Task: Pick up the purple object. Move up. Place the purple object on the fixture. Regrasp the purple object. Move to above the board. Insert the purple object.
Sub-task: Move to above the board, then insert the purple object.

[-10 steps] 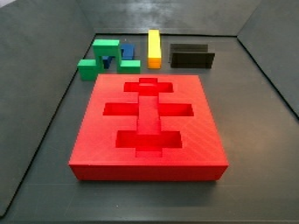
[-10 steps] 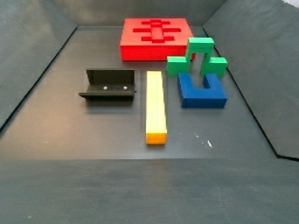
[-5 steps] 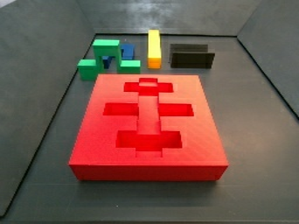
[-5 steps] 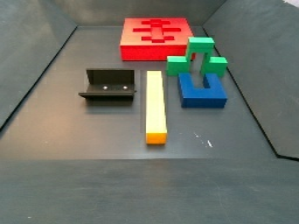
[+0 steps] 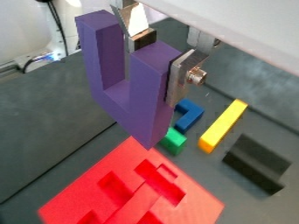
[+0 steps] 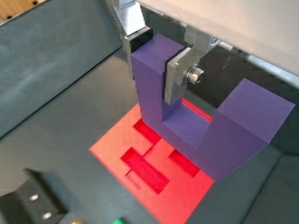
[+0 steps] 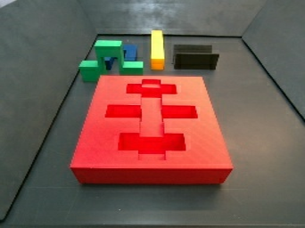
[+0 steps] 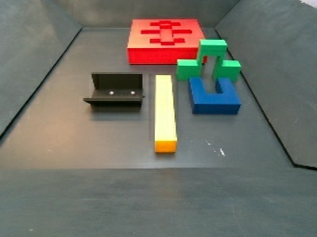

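The purple object (image 5: 126, 92) (image 6: 225, 133) is a U-shaped block, and my gripper (image 5: 159, 63) (image 6: 156, 59) is shut on one of its prongs, silver fingers (image 5: 181, 77) (image 6: 176, 74) pressed on both sides. In both wrist views it hangs in the air over the red board (image 5: 122, 188) (image 6: 142, 147), well above the cross-shaped cutouts. Neither the gripper nor the purple object shows in either side view, where the board (image 7: 149, 134) (image 8: 168, 42) lies bare. The dark fixture (image 7: 195, 59) (image 8: 114, 91) (image 5: 254, 163) (image 6: 28, 203) stands on the floor beyond the board.
A long yellow bar (image 7: 156, 49) (image 8: 164, 111) (image 5: 222, 125) lies beside the fixture. A blue block (image 8: 213, 96) (image 5: 187, 112) and a green arch-shaped block stand past the bar. Grey walls ring the floor.
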